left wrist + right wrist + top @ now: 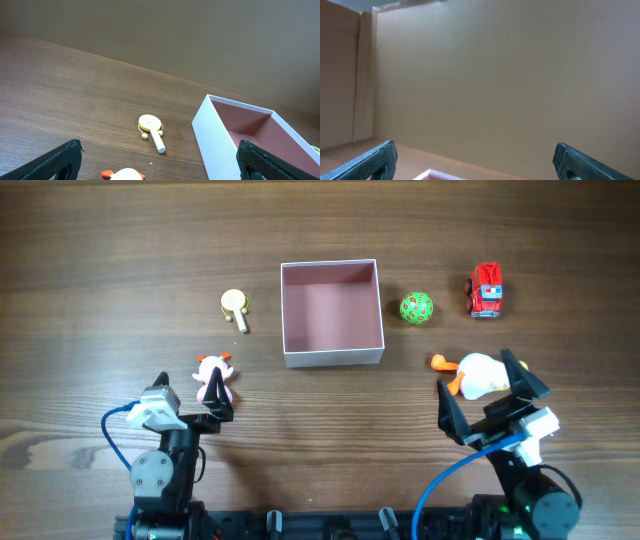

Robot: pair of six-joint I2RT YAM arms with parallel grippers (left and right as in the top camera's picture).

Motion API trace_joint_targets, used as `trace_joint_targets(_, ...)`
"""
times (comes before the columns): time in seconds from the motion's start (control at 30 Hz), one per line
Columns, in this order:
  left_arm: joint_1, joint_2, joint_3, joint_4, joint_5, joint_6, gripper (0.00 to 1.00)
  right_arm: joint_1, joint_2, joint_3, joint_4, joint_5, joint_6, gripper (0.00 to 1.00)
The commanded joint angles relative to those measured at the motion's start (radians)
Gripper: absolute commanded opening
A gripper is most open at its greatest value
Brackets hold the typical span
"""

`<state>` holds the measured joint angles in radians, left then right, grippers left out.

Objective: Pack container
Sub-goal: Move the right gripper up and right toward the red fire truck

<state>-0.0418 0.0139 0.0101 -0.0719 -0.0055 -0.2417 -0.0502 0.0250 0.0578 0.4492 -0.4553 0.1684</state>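
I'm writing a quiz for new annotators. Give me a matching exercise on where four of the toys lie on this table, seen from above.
Things:
1. ball
2. toy truck
3. rattle drum
4. duck

Places:
A. left of the container
B. by the right arm's fingers
C. just right of the container
D. beyond the ball, to its right

Pairs: 1-C, 2-D, 3-A, 4-B

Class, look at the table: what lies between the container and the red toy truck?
A green patterned ball lies between the container and the red toy truck, apart from both; the overhead view shows it.
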Motion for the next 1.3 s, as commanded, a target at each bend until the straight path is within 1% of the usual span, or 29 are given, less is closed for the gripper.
trace_joint_targets(0.0, 0.006, -0.006, -0.005, -0.001, -0.003, -0.005, 1.00, 0.006, 0.082, 0.146, -0.058, -0.021, -0.016, 1.00)
trace_joint_targets(0.07, 0.006, -0.006, -0.005, -0.001, -0.003, -0.005, 1.00, 0.006, 0.159, 0.226, -0.129, -0.026, -0.016, 1.00)
trace_joint_targets(0.1, 0.006, -0.006, -0.005, -0.001, -0.003, -0.005, 1.00, 0.006, 0.227, 0.289, -0.179, -0.050, -0.035, 1.00)
trace_joint_targets(0.17, 0.006, -0.006, -0.005, -0.001, -0.003, -0.005, 1.00, 0.006, 0.351, 0.404, -0.277, -0.102, -0.107, 1.00)
trace_joint_targets(0.23, 0.006, -0.006, -0.005, -0.001, -0.003, -0.005, 1.00, 0.006, 0.481, 0.529, -0.398, -0.109, -0.161, 1.00)
trace_joint_targets(0.27, 0.006, -0.006, -0.005, -0.001, -0.003, -0.005, 1.00, 0.006, 0.544, 0.594, -0.470, -0.090, -0.180, 1.00)
trace_joint_targets(0.3, 0.006, -0.006, -0.005, -0.001, -0.003, -0.005, 1.00, 0.006, 0.651, 0.705, -0.612, -0.020, -0.187, 1.00)
trace_joint_targets(0.33, 0.006, -0.006, -0.005, -0.001, -0.003, -0.005, 1.00, 0.006, 0.698, 0.756, -0.682, 0.013, -0.187, 1.00)
trace_joint_targets(0.37, 0.006, -0.006, -0.005, -0.001, -0.003, -0.005, 1.00, 0.006, 0.776, 0.839, -0.803, 0.064, -0.187, 1.00)
trace_joint_targets(0.4, 0.006, -0.006, -0.005, -0.001, -0.003, -0.005, 1.00, 0.006, 0.823, 0.888, -0.877, 0.089, -0.187, 1.00)
trace_joint_targets(0.47, 0.006, -0.006, -0.005, -0.001, -0.003, -0.005, 1.00, 0.006, 0.959, 1.018, -1.077, 0.154, -0.188, 1.00)
trace_joint_targets(0.57, 0.006, -0.006, -0.005, -0.001, -0.003, -0.005, 1.00, 0.006, 1.107, 1.141, -1.259, 0.165, -0.185, 1.00)
trace_joint_targets(0.63, 0.006, -0.006, -0.005, -0.001, -0.003, -0.005, 1.00, 0.006, 1.201, 1.207, -1.360, 0.084, -0.184, 1.00)
trace_joint_targets(0.7, 0.006, -0.006, -0.005, -0.001, -0.003, -0.005, 1.00, 0.006, 1.260, 1.231, -1.399, -0.003, -0.184, 1.00)
trace_joint_targets(0.8, 0.006, -0.006, -0.005, -0.001, -0.003, -0.005, 1.00, 0.006, 1.331, 1.231, -1.413, -0.131, -0.171, 1.00)
trace_joint_targets(0.87, 0.006, -0.006, -0.005, -0.001, -0.003, -0.005, 1.00, 0.006, 1.373, 1.231, -1.447, -0.143, -0.138, 1.00)
trace_joint_targets(0.9, 0.006, -0.006, -0.005, -0.001, -0.003, -0.005, 1.00, 0.006, 1.391, 1.229, -1.453, -0.126, -0.143, 1.00)
trace_joint_targets(0.97, 0.006, -0.006, -0.005, -0.001, -0.003, -0.005, 1.00, 0.006, 1.438, 1.229, -1.471, -0.002, -0.139, 1.00)
trace_joint_targets(1.0, 0.006, -0.006, -0.005, -0.001, -0.003, -0.005, 1.00, 0.006, 1.472, 1.229, -1.487, 0.093, -0.125, 1.00)
trace_joint_targets(1.03, 0.006, -0.006, -0.005, -0.001, -0.003, -0.005, 1.00, 0.006, 1.489, 1.229, -1.491, 0.133, -0.107, 1.00)
trace_joint_targets(1.13, 0.006, -0.006, -0.005, -0.001, -0.003, -0.005, 1.00, 0.006, 1.522, 1.232, -1.501, 0.167, -0.053, 1.00)
trace_joint_targets(1.27, 0.006, -0.006, -0.005, -0.001, -0.003, -0.005, 1.00, 0.005, 1.524, 1.269, -1.525, 0.192, -0.064, 1.00)
